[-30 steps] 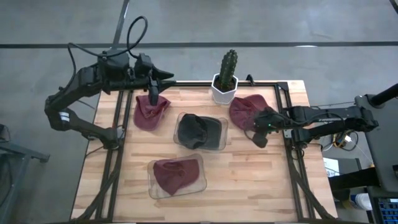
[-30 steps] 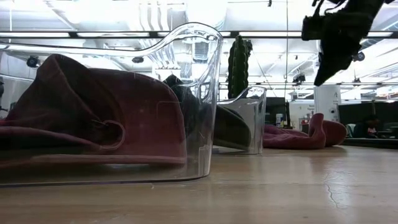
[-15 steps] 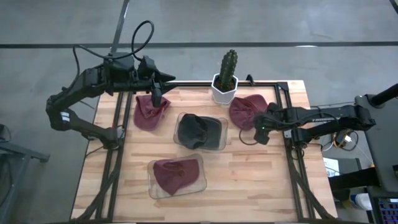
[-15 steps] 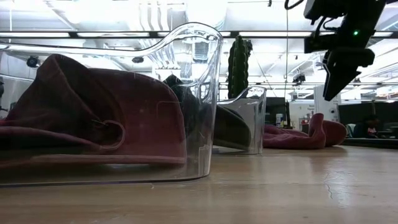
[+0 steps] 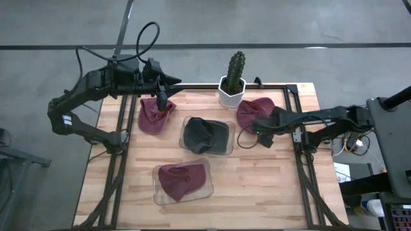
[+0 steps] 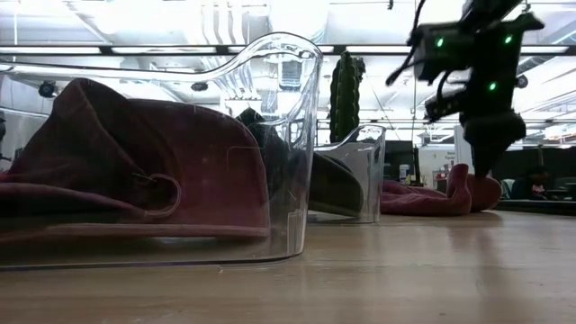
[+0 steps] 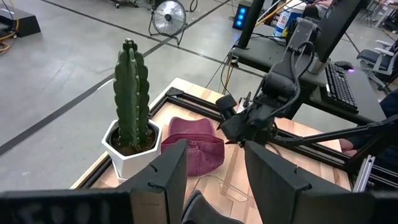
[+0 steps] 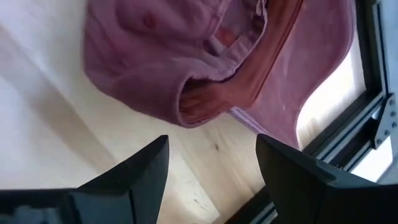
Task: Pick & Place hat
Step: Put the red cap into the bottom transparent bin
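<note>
A maroon hat (image 5: 252, 113) lies crumpled on the wooden table at the far right, its brim (image 8: 217, 99) folded up; it also shows in the low view (image 6: 450, 193). My right gripper (image 8: 211, 144) stands open just over the table at this hat's near-right edge, its fingers pointing down and clear of the cloth. A second maroon hat (image 5: 154, 115) lies at the far left. My left gripper (image 5: 162, 101) hangs open above its far part, with nothing between the fingers (image 7: 214, 152).
A clear bin (image 5: 226, 127) with a black hat sits mid-table. Another clear bin (image 5: 209, 168) with a maroon hat stands nearer the front. A cactus in a white pot (image 5: 232, 82) is at the far edge. Black rails (image 5: 297, 122) frame the table.
My right gripper has gone down to the near-right edge of the right-hand maroon hat, turning as it went. Neither hat has moved.
</note>
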`<state>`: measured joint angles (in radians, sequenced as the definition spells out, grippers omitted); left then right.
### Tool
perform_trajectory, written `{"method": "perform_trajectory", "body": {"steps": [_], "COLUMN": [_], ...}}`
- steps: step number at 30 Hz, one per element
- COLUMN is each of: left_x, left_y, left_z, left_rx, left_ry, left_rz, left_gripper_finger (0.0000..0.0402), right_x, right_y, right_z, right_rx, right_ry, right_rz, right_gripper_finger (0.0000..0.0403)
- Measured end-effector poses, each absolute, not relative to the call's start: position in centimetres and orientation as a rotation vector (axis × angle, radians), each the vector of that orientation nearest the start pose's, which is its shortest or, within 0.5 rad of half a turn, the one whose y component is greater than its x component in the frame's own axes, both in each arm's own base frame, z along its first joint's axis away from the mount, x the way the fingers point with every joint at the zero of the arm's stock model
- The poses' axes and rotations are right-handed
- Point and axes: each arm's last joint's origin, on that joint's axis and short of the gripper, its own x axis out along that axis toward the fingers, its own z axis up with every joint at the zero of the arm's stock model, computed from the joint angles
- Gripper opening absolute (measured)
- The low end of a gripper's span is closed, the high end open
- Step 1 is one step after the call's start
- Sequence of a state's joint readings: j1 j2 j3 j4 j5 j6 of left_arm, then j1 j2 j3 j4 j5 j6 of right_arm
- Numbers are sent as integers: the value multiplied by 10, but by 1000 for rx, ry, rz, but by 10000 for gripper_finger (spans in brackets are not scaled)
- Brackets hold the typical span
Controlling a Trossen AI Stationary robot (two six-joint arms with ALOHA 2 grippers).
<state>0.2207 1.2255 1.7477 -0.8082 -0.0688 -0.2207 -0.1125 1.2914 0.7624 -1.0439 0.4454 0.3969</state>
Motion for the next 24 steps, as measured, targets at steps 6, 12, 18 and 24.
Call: {"method": "perform_trajectory", "body": {"steps": [6, 12, 18, 24], "left_x": [200, 201, 201, 202], "left_y": [47, 47, 47, 47], "left_z": [499, 498, 499, 500], "left_rx": [-247, -255, -255, -254], "left_ry": [252, 253, 250, 235], "left_rz": [319, 320, 319, 318], "left_gripper_finger": [153, 153, 153, 153], "right_x": [194, 198, 199, 202], "right_y": [-43, -46, -46, -45], "right_z": [172, 157, 154, 158], "right_rx": [43, 29, 23, 68], "right_ry": [1566, 1646, 1666, 1643], "right_rz": [-772, -781, -779, -702], "right_gripper_finger": [233, 222, 188, 29]}}
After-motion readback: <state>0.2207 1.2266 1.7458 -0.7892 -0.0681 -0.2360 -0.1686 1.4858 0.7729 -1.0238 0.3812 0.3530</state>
